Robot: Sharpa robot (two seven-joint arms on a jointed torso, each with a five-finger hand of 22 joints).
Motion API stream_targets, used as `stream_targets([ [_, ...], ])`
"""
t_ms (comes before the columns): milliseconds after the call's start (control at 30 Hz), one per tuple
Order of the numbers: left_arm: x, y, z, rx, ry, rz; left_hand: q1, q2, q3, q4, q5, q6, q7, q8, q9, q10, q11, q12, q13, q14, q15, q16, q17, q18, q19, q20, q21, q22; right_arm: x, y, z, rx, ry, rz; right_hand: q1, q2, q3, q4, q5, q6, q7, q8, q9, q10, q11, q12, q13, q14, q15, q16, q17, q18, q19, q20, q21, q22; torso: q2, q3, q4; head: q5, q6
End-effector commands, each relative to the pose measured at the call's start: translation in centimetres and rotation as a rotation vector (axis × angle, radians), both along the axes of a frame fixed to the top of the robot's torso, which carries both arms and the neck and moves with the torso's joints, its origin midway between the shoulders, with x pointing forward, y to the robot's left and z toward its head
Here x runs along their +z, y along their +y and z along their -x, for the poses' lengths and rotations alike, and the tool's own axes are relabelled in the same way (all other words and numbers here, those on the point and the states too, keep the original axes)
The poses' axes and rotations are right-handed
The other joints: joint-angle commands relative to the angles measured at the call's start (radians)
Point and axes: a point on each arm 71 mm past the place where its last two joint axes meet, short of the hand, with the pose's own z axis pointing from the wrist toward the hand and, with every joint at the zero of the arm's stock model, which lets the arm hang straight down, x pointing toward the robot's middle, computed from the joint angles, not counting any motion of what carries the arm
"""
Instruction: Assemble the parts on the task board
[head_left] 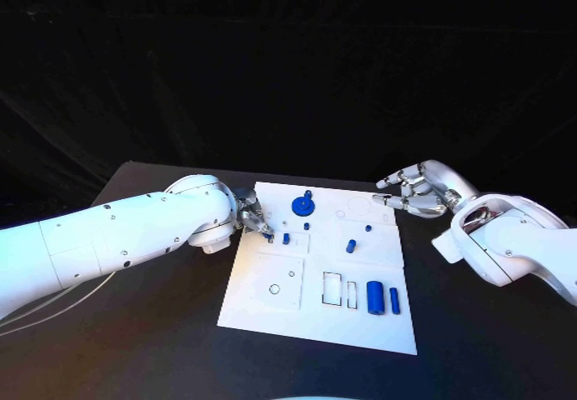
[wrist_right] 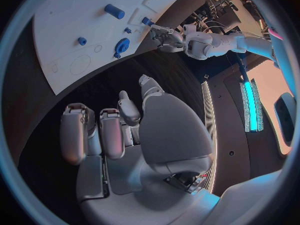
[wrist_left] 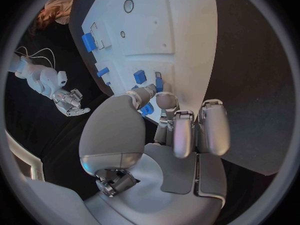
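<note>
At the centre of the black table (head_left: 132,350) lies the white task board (head_left: 315,308), with the blue parts spread over its far and right-hand areas. Blue gear (head_left: 303,205): flat toward twelve o'clock on the board. Two blue bars (head_left: 383,297): side by side toward four o'clock, beside empty rectangular slots. Small blue peg (head_left: 351,246): near the board's centre-right. Left hand (head_left: 253,218): at the board's ten o'clock edge, fingertips above the plate. The left wrist view adds that the thumb and a finger pinch a small blue part (wrist_left: 159,84) above the board, another blue block (wrist_left: 139,76) just beside it. Right hand (head_left: 417,191): off the board at two o'clock; the right wrist view shows its fingers (wrist_right: 94,135) loosely curled and apart, holding nothing.
</note>
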Motion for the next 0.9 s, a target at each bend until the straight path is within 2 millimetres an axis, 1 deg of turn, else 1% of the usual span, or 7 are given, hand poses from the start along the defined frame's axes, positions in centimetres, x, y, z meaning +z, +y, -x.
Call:
stream_targets([
  [33,0.02,-0.36,0.04,-0.016,-0.015,-0.016,-0.007,0.005,0.125,-0.117,0.001,0.028,-0.019,0.005,0.003,0.002,-0.008,-0.006,-0.001,0.076,-0.008,-0.004,0.168,-0.009,0.002,-0.003,-0.001,0.0,-0.08,0.09,0.03,0.01,0.003,0.008,-0.001,0.005,-0.001,0.003,0.005,0.004,-0.004,0.004,0.002,-0.001,-0.004,-0.002,-0.001,0.049,-0.008,-0.005,0.033,0.008,-0.007,0.0,-0.006,0.12,0.0,0.0003,-0.0004,0.0,-0.003],
  [133,-0.11,-0.4,0.05,-0.019,-0.008,-0.021,-0.01,0.004,0.13,-0.118,0.001,0.029,-0.02,0.007,0.005,0.005,-0.009,-0.006,-0.001,0.076,-0.009,-0.004,0.168,-0.009,0.003,-0.003,0.0,0.001,-0.1,0.12,0.02,0.011,0.003,0.007,-0.001,0.005,-0.001,0.003,0.005,0.004,-0.004,0.004,0.002,-0.001,-0.004,-0.002,-0.001,0.049,-0.008,-0.005,0.033,0.008,-0.007,0.0,-0.006,0.12,0.001,0.0006,-0.0018,0.001,-0.002],
  [333,-0.3,-0.49,0.04,-0.026,0.007,-0.032,-0.014,0.002,0.134,-0.119,0.001,0.031,-0.021,0.009,0.008,0.008,-0.009,-0.005,0.0,0.076,-0.009,-0.004,0.168,-0.009,0.003,-0.004,0.0,0.002,-0.14,0.14,0.03,0.012,0.003,0.007,-0.001,0.005,-0.001,0.003,0.005,0.004,-0.004,0.004,0.002,-0.001,-0.004,-0.002,-0.001,0.049,-0.008,-0.005,0.033,0.008,-0.007,0.0,-0.006,0.12,0.0,0.0006,-0.0009,-0.001,-0.003],
  [367,-0.34,-0.54,0.05,-0.029,0.011,-0.035,-0.016,0.001,0.137,-0.12,0.001,0.031,-0.022,0.01,0.01,0.011,-0.01,-0.005,0.001,0.076,-0.01,-0.004,0.168,-0.009,0.003,-0.004,0.001,0.003,-0.15,0.13,0.03,0.012,0.003,0.007,-0.001,0.005,-0.001,0.003,0.005,0.004,-0.004,0.004,0.002,-0.001,-0.004,-0.002,-0.001,0.049,-0.008,-0.005,0.033,0.008,-0.007,0.0,-0.006,0.12,0.001,0.0005,-0.0005,-0.001,-0.004],
  [500,-0.44,-0.63,0.09,-0.036,0.02,-0.041,-0.018,-0.001,0.138,-0.121,0.001,0.031,-0.022,0.011,0.011,0.012,-0.01,-0.004,0.002,0.076,-0.01,-0.004,0.168,-0.009,0.004,-0.004,0.001,0.004,-0.17,0.13,0.04,0.012,0.004,0.007,-0.001,0.005,-0.001,0.003,0.005,0.004,-0.004,0.004,0.002,-0.001,-0.004,-0.002,-0.001,0.049,-0.008,-0.005,0.033,0.008,-0.007,0.0,-0.006,0.12,0.0,0.0012,-0.0011,0.0,-0.004],
  [900,-0.6,-0.79,0.32,-0.061,0.045,-0.058,-0.022,-0.005,0.143,-0.124,0.001,0.033,-0.024,0.015,0.015,0.015,-0.012,-0.006,-0.001,0.076,-0.011,-0.004,0.168,-0.01,0.004,-0.005,0.002,0.006,-0.22,0.09,0.04,0.012,0.005,0.007,-0.001,0.005,-0.001,0.003,0.005,0.004,-0.004,0.004,0.002,-0.001,-0.004,-0.002,-0.001,0.049,-0.008,-0.005,0.033,0.008,-0.007,0.0,-0.006,0.12,-0.001,0.0005,-0.001,-0.002,-0.006],
])
